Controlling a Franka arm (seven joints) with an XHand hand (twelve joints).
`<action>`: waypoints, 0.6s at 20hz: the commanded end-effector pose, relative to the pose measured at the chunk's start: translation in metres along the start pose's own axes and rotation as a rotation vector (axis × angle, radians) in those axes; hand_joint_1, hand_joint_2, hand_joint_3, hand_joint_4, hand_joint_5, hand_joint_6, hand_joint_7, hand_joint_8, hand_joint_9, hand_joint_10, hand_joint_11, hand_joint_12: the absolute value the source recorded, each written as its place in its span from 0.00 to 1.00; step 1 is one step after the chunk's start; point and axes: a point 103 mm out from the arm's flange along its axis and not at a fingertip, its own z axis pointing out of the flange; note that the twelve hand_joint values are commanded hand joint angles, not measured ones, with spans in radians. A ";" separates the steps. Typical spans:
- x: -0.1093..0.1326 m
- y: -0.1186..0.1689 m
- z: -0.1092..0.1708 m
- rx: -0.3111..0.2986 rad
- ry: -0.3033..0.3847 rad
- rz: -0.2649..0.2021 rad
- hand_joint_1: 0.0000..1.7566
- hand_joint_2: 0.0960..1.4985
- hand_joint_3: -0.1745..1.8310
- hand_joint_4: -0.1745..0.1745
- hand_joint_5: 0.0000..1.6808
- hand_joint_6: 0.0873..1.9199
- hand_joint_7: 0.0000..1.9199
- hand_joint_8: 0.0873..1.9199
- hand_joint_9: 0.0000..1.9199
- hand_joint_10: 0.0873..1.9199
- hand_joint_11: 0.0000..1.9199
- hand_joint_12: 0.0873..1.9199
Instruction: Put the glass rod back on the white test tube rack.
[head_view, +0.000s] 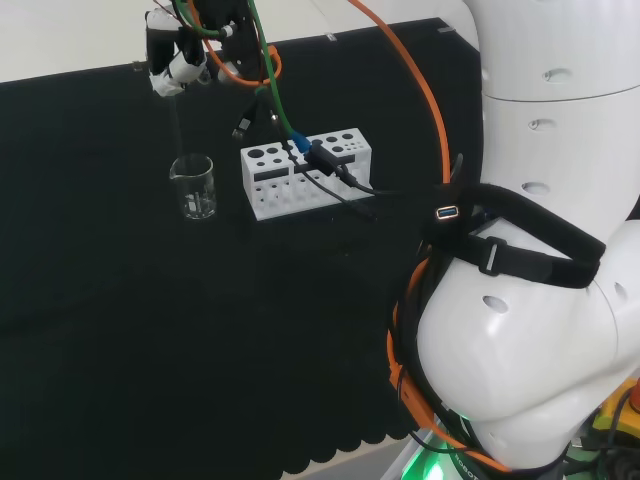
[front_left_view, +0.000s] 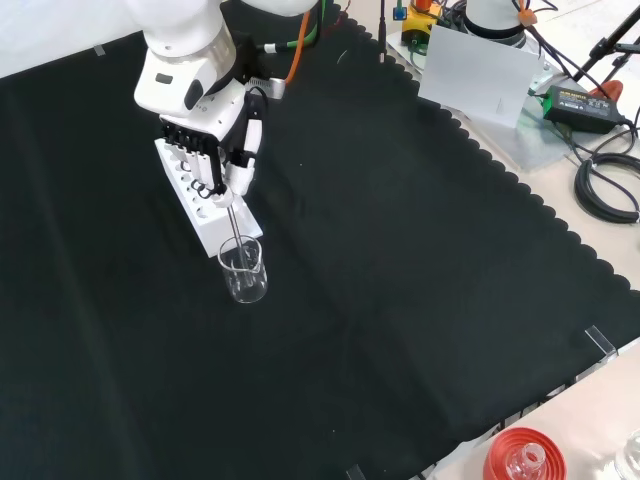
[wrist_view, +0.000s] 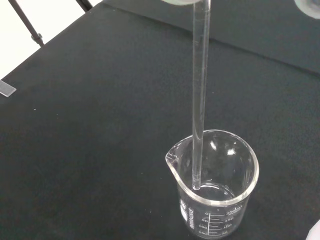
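Wrist view: glass rod (wrist_view: 201, 95), thin, stiff, slippery, breakable, stood in beaker (wrist_view: 215, 190); hand (front_left_view: 222, 140) fingers pinched its top.

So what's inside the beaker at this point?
The lower end of the glass rod stands inside the beaker, its tip near the bottom; the hand grips its top. Whether the tip touches the base, or any clear liquid is in there, can't be told.
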 end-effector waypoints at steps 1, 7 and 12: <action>-0.001 -0.003 -0.001 -0.003 -0.009 0.001 0.75 0.68 0.00 0.00 0.77 0.12 0.74 0.24 0.95 0.13 0.88 0.24; -0.012 -0.012 -0.004 -0.017 0.010 0.018 0.75 0.68 0.00 0.00 0.77 0.12 0.74 0.24 0.95 0.13 0.88 0.24; -0.014 -0.013 -0.005 -0.018 0.004 0.032 0.75 0.68 0.00 0.00 0.77 0.12 0.74 0.24 0.95 0.13 0.88 0.24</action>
